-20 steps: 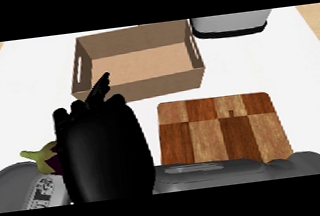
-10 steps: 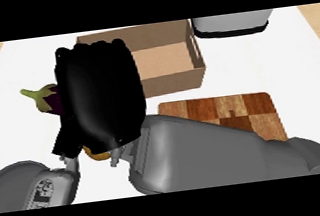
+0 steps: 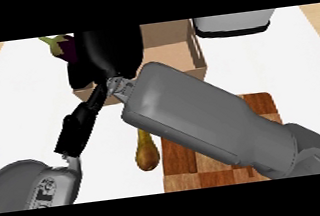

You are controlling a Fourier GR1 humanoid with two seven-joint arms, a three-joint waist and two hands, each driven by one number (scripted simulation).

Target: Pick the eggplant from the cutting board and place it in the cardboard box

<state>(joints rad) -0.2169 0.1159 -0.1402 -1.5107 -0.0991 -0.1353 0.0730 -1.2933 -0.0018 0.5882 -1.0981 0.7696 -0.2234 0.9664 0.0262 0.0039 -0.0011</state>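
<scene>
The carrying step is in hand: the right hand (image 3: 111,50) is curled round the eggplant (image 3: 63,47), whose purple body and green stem stick out at the hand's left side, and it hangs over the left wall of the cardboard box (image 3: 197,57), near the box's far left corner. The eggplant is off the cutting board (image 3: 257,113) and, as far as can be told, not yet inside the box; the hand hides most of it and most of the box's inside. The next move, by my reckoning, calls for shifting the hand a little toward the box's middle, lowering it between the walls, and only then uncurling the fingers, since letting go here could send the eggplant down the outside of the left wall. The grey right forearm (image 3: 202,120) crosses from the board up to the box and covers much of both. The left hand (image 3: 77,133) shows below the box, dark and narrow; I cannot tell how its fingers stand. A brown pear-shaped thing (image 3: 146,149) lies just beside the board's left edge, below the box. A white vessel (image 3: 230,23) with a dark rim stands just right of the box's far corner, clear of the drop.
</scene>
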